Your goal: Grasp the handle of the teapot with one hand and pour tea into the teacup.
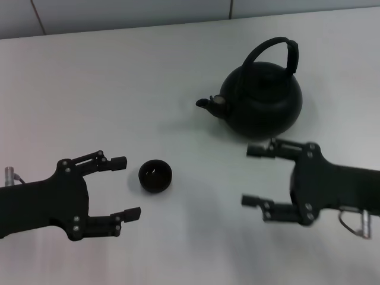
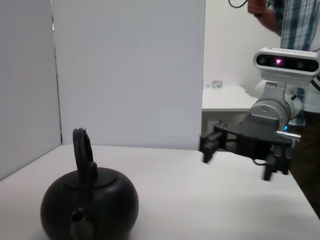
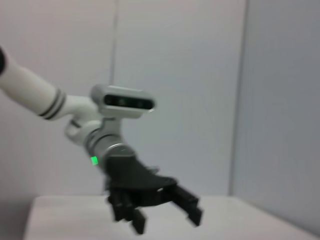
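Observation:
The matte-black teapot [image 1: 261, 102] stands upright at the back right of the white table, its spout [image 1: 208, 103] pointing to the left. Its arched handle [image 1: 270, 46] loops over the top. The left wrist view shows the teapot [image 2: 90, 202] and handle [image 2: 83, 150] from the spout side. The small black teacup [image 1: 155, 176] sits left of centre. My left gripper [image 1: 128, 187] is open just left of the teacup, not touching it. My right gripper [image 1: 249, 175] is open in front of the teapot, empty. Each wrist view shows the other arm's gripper: the right gripper [image 2: 236, 161] and the left gripper [image 3: 167, 222].
The white table [image 1: 178, 71] ends at a pale wall along the back. White panels [image 2: 130, 75] stand behind the teapot. A person [image 2: 285, 20] is partly visible beyond the table, with another white table [image 2: 225, 97] behind.

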Tool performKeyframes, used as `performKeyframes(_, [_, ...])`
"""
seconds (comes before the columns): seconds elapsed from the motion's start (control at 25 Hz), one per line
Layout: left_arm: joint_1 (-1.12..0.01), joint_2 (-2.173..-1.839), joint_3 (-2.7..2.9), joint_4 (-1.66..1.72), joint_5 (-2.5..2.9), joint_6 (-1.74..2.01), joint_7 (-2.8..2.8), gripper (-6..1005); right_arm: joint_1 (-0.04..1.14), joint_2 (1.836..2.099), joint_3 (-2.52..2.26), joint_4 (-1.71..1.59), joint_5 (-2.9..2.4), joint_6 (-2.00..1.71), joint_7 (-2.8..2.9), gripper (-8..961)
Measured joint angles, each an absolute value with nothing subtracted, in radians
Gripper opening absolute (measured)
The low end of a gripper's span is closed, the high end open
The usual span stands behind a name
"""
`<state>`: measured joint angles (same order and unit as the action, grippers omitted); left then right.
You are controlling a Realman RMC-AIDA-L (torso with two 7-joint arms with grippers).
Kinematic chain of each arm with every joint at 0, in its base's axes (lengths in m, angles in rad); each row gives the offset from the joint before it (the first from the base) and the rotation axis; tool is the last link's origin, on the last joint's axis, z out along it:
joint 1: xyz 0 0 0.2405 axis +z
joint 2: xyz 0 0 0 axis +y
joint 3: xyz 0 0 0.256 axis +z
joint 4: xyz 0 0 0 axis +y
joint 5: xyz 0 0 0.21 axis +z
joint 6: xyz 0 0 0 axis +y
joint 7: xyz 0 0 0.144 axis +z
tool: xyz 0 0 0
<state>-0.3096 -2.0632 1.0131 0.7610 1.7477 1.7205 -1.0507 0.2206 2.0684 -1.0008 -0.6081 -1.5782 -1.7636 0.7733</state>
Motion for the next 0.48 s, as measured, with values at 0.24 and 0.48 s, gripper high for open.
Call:
performKeyframes(0.24, [-0.306,-2.063,1.013,0.752,1.742,1.732,-1.051,863,0.203,2.067,-0.9,-0.647,-1.673,-1.854,0.814,733])
performKeyframes(0.48, [-0.29,-2.064,1.014,0.731,1.74,1.738,-1.024,863,0.176,2.072,-0.839,-0.654,-1.72,-1.886,0.798,733])
